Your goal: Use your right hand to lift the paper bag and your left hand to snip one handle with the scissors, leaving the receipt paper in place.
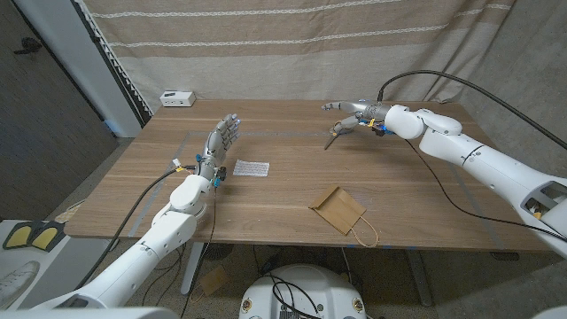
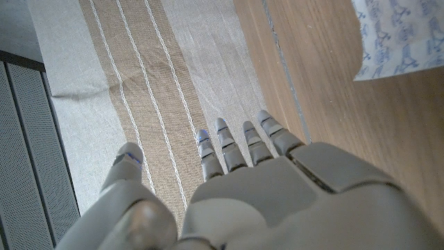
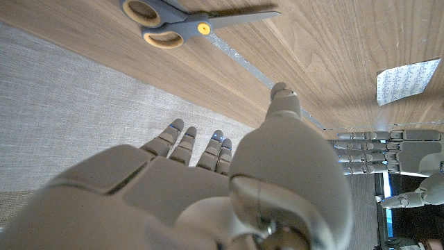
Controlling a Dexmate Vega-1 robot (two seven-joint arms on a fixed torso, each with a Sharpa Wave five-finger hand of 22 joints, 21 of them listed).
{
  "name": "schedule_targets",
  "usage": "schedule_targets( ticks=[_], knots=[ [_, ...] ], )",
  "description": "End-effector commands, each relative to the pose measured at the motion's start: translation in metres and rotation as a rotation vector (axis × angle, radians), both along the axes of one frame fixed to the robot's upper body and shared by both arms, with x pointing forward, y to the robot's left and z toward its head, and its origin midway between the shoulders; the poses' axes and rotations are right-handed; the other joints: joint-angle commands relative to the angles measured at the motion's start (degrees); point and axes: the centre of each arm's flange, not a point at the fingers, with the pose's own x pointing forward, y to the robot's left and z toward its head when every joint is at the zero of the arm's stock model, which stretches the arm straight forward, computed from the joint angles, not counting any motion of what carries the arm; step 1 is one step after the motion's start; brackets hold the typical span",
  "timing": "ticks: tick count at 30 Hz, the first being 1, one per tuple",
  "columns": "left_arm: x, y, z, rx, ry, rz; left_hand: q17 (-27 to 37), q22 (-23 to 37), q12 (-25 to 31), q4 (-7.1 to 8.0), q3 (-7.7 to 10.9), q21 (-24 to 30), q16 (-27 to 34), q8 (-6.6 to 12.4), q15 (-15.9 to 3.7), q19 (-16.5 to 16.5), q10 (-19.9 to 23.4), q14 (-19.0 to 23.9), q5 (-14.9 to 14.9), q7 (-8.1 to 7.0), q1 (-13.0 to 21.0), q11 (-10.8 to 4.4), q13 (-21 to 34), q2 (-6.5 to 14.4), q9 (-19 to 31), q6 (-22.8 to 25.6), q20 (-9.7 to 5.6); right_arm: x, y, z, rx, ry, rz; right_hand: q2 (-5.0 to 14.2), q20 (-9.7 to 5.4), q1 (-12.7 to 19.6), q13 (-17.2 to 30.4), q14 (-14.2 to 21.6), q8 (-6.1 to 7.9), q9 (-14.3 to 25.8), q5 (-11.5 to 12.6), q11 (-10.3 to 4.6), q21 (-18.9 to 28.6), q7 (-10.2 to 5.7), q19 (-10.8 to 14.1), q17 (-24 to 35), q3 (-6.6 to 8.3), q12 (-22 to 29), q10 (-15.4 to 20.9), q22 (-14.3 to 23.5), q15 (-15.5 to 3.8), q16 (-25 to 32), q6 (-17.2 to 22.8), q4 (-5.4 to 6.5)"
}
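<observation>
- The paper bag [image 1: 337,209] is seen lying flat near the table's [image 1: 416,190] front edge, right of centre, with one handle [image 1: 365,232] looped toward that edge. Nothing is holding it.
- The right hand [image 1: 354,116] is parked well away at the far side, fingers spread and empty, so the bag lies back toward the robot from it.
- The scissors [image 3: 187,22] are found just beside that right hand, long axis diagonal to the far edge, well apart from the left hand [image 1: 219,144].
- The left hand is held upright, fingers apart, nothing gripped, with the receipt paper [image 1: 250,167] just beside it.
- So, the scissors are probably reached with a short right-hand move.
</observation>
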Motion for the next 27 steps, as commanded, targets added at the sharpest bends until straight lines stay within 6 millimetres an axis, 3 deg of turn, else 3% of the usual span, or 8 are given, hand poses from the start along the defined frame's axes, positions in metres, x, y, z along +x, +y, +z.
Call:
schedule_targets(
  ticks=[1, 6, 9, 27],
  knots=[
    [-0.002, 0.002, 0.001, 0.002, -0.004, 0.005, 0.25, 0.14, 0.44, 0.08, -0.33, 0.28, 0.15, 0.43, -10.22, 0.58, 0.55, 0.63, 0.39, 0.27, 0.54, 0.05, 0.13, -0.03, 0.15, 0.49, -8.37, 0.005, 0.005, 0.005, -0.053, -0.011, -0.009, -0.09, -8.15, 0.79, 0.28, 0.77, 0.38, 0.21, 0.41, 0.04, -0.21, -0.1, 0.96, 0.19, 0.39, 0.43, 0.45, 0.2, -10.21, 0.38, 0.74, 0.02],
    [-0.003, 0.0, -0.002, 0.0, 0.004, 0.004, 0.25, 0.14, 0.43, 0.09, -0.37, 0.27, 0.15, 0.52, -10.22, 0.59, 0.6, 0.66, 0.39, 0.33, 0.54, 0.04, 0.13, -0.03, 0.15, 0.67, -8.37, 0.008, 0.005, 0.005, -0.066, -0.006, -0.008, -0.21, -8.03, 1.09, 0.35, 0.5, 0.52, 0.27, 0.53, 0.27, -0.34, -0.26, 1.0, 0.23, 0.5, 0.36, 0.14, 0.24, -10.1, 0.12, 1.18, 0.17],
    [-0.004, -0.002, -0.005, -0.004, 0.009, 0.002, 0.25, 0.14, 0.41, 0.09, -0.4, 0.26, 0.14, 0.58, -10.23, 0.6, 0.59, 0.66, 0.38, 0.38, 0.55, 0.05, 0.14, -0.02, 0.15, 0.83, -8.36, 0.011, 0.004, 0.005, -0.067, -0.002, -0.007, -0.46, -7.78, 1.3, 0.44, 0.12, 1.66, 0.4, 0.88, 0.16, -0.58, -1.45, 1.05, 0.24, 0.57, 0.29, -0.29, 0.29, -9.71, -0.26, 4.58, 0.61],
    [-0.005, -0.006, -0.006, -0.01, 0.018, 0.008, 0.24, 0.14, 0.41, 0.03, -0.52, 0.22, 0.09, 0.71, -10.22, 0.58, 0.81, 0.66, 0.4, 0.48, 0.73, 0.02, 0.14, -0.02, 0.14, 1.21, -8.4, 0.026, 0.002, 0.008, -0.117, 0.022, -0.012, -0.16, -8.17, 2.47, 0.74, 0.77, 2.01, 0.71, 1.5, -0.28, -0.4, -2.27, 2.37, 0.24, 1.19, 0.89, 0.58, 0.41, -10.32, -0.28, 6.1, 0.78]
  ],
)
